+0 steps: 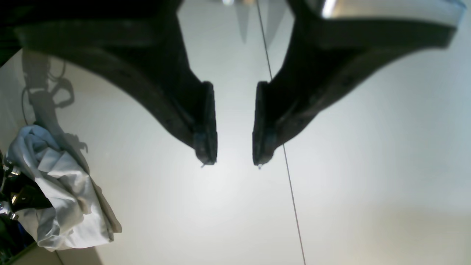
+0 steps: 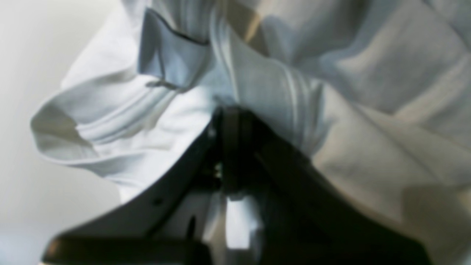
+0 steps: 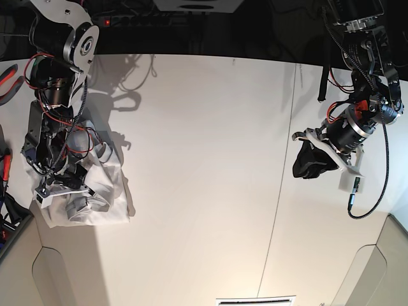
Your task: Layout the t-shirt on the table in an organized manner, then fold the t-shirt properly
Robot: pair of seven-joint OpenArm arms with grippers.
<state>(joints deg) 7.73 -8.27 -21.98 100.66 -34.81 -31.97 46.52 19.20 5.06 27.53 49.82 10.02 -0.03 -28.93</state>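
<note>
My right gripper [image 2: 230, 147] is clamped on a bunched fold of the t-shirt [image 2: 265, 92]; jaws pressed together with cloth pinched at the tips. In the right wrist view, fabric fills nearly everything past my fingers: creased white cotton, a hemmed edge flipped up at upper left, a rolled sleeve opening at left. Bare table [image 2: 22, 110] shows only along the left side.

My left gripper [image 1: 234, 156] hangs over bare tabletop, jaws apart with a clear gap, nothing between the pads. The thin dark seam line [image 1: 290, 184] runs under it, passing just beside one fingertip in the left wrist view. The shirt is well apart from this gripper, a crumpled heap in that view's lower left corner.

Base view: the shirt is a crumpled pile at the table's left side, near the left edge, not spread out. My right arm [image 3: 54, 95] comes down onto the pile from above. My left arm [image 3: 357, 121] is at the far right, beyond the seam. Wide stretch of white table between the two. The table's dark far edge [image 3: 191, 55] runs across the top.
</note>
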